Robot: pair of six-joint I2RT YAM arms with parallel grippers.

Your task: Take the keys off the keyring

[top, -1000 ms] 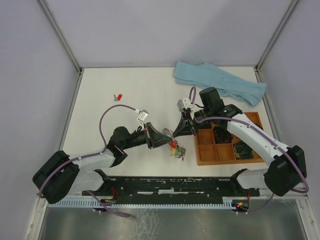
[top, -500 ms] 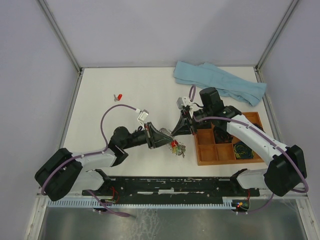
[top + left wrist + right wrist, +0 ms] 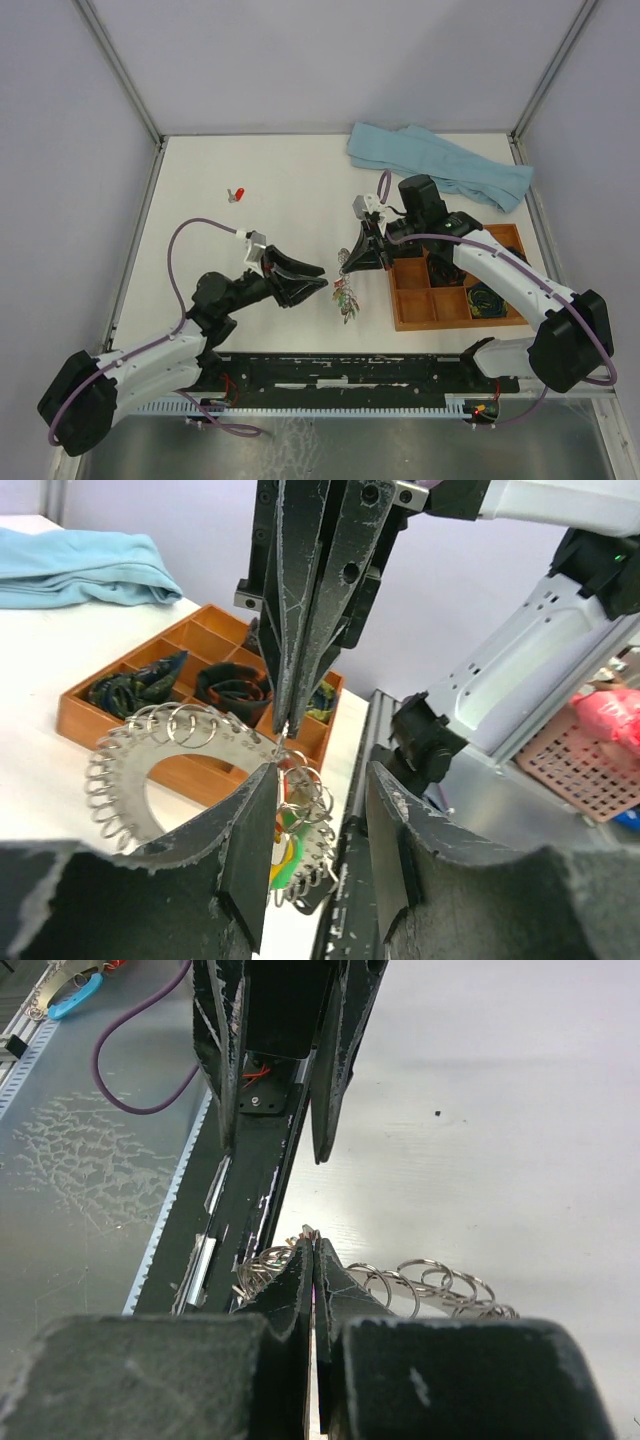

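1. My right hand (image 3: 350, 262) is clamped by its fingertips on the edge of the keyring (image 3: 135, 765), holding it in the air just left of the tray (image 3: 405, 322). The keys (image 3: 345, 300) dangle in a bunch underneath.
2. My left hand (image 3: 322, 277) has its fingers apart and holds nothing. It sits just left of the bunch, not touching it.
3. One red key (image 3: 236, 194) lies well apart on the table (image 3: 260, 180). I judge the job is partly done.
4. The pinch is thin. If I tug a key sideways, the keyring may pivot or slip out of the grip.
5. The keys overlap, so closing on them blindly could catch two keys or a bare loop.
6. The bunch can swing, so a fast approach may knock it away from my fingers.
7. A key released over the tray could land among the dark coils there.
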